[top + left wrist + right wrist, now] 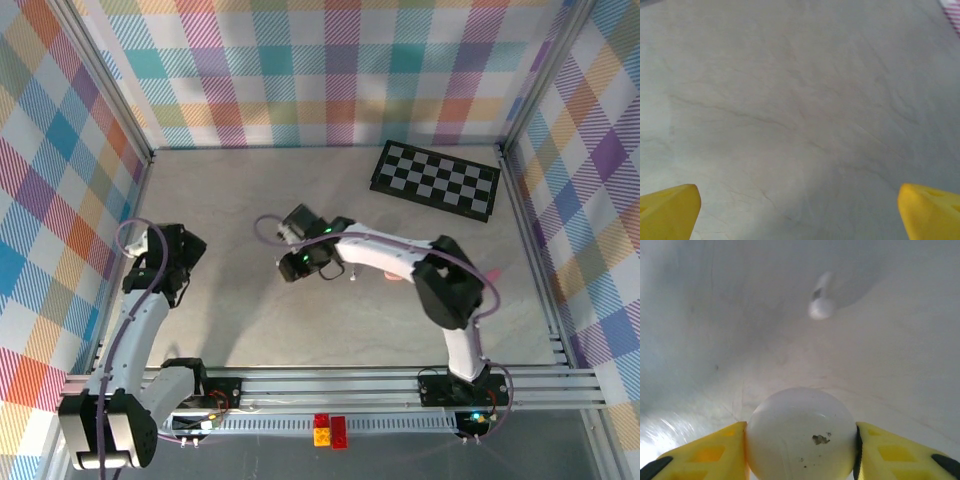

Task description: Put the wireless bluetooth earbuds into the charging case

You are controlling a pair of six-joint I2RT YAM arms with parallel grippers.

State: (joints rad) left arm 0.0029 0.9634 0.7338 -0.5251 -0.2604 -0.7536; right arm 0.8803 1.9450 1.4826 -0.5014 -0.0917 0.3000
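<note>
At the left of the table (790,95), I am reading the left gripper (799,205) as empty but on the move: its yellow fingertips are standing wide apart over bare grey surface, holding nothing and touching nothing. Moving toward the centre, the right gripper (801,442) is reaching in low, and its two yellow fingers are pressing against opposite sides of the charging case (802,410), a smooth white pebble-like body with a small dark speck on its near face; I am logging this as a grip on the case rather than a near miss, since both pads are lying flush with its flanks. Just beyond the case, apart from it, one white earbud (820,304) is lying loose on the table, stem pointing away. Further right, at the far corner, a black-and-white checkerboard (435,180) is sitting flat, well apart from the work. On progress, I am judging the task as barely begun: no earbud is showing seated, and the one I can see is waiting outside the case. As for the container, only its rounded outside is facing the wrist camera, so I cannot tell whether the lid is open or whether anything is resting inside.
</note>
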